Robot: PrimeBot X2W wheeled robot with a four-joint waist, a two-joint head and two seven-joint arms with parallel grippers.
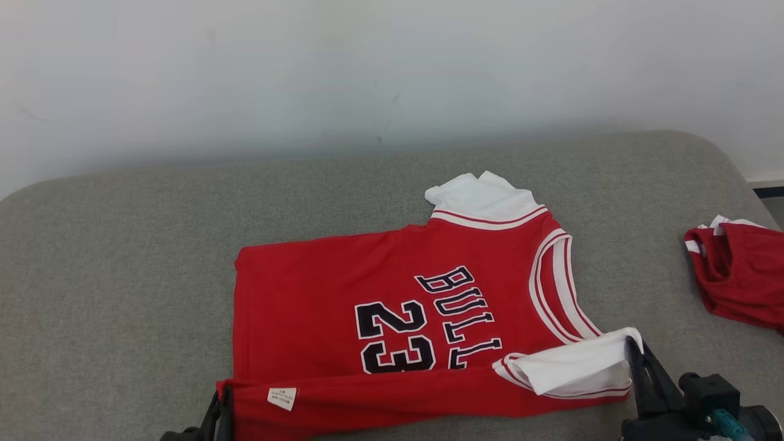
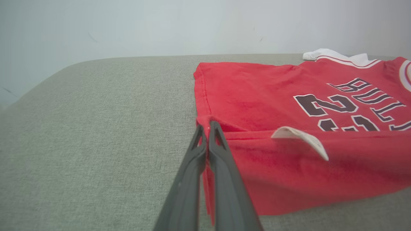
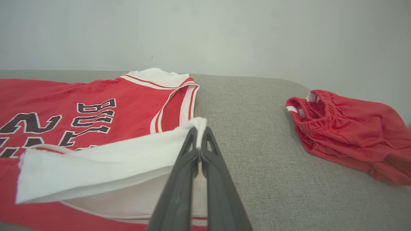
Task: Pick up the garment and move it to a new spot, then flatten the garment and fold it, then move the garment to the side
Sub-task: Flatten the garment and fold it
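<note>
Head view puts the jersey point(image 1: 398, 306) flat on the grey cushion point(image 1: 122, 275), roughly midway across it, number side up. Its long axis runs crosswise to the robot, with the hem toward the left and the white sleeves toward the right. The near long edge is raised and turned over on itself, and a white label point(image 1: 282, 398) shows on the rolled strip. The left gripper point(image 2: 207, 128) has its jaws pressed together on the near hem corner. The right gripper point(image 3: 199, 133) has its jaws pinched on the tip of the near sleeve point(image 3: 106, 160). Each arm thus holds its own end of that edge, and the rest of the jersey lies beyond both pairs of fingers, toward the wall point(image 1: 367, 73). As I judge it, the fold must carry the held edge straight away from the robot, both ends level, toward the far edge. Red shorts point(image 1: 741, 275) lie well apart at the right.
</note>
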